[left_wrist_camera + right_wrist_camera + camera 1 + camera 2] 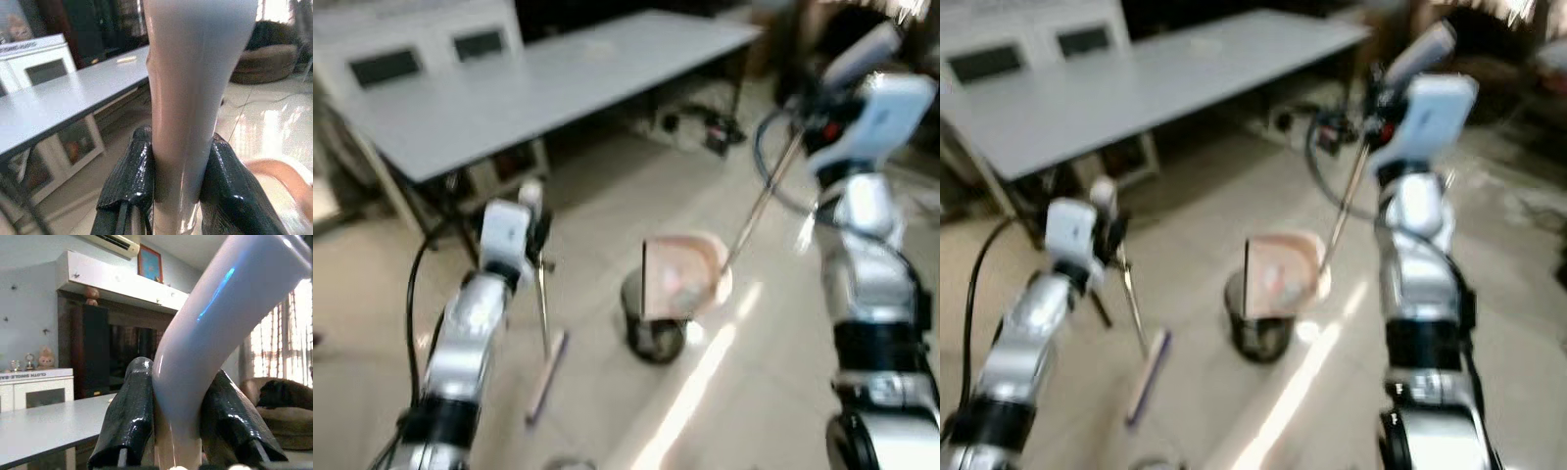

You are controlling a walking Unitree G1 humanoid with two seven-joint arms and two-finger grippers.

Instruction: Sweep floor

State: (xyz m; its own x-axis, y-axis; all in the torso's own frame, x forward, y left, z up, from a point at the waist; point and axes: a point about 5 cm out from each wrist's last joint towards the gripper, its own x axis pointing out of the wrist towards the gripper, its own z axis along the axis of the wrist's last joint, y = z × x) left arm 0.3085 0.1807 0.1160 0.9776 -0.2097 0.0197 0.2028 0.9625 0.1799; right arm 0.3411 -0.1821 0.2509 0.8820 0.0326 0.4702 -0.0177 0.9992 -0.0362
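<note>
My left gripper (538, 233) is shut on the thin handle of a broom (543, 304), whose long head (546, 377) rests on the tiled floor. In the left wrist view the pale handle (190, 98) is clamped between the black fingers (129, 176). My right gripper (811, 110), raised at the right, is shut on the long handle (764, 201) of a pink dustpan (690, 274). The pan is tilted over a small dark bin (656, 333). The right wrist view has the white curved handle (220, 318) between the fingers (129, 416). The eye views are blurred.
A long grey table (558, 83) stands ahead, with a white cabinet (401, 49) behind it at the left. Cables and a power strip (705, 127) lie under the table's right end. A sunlit strip (695, 392) crosses the floor by the bin.
</note>
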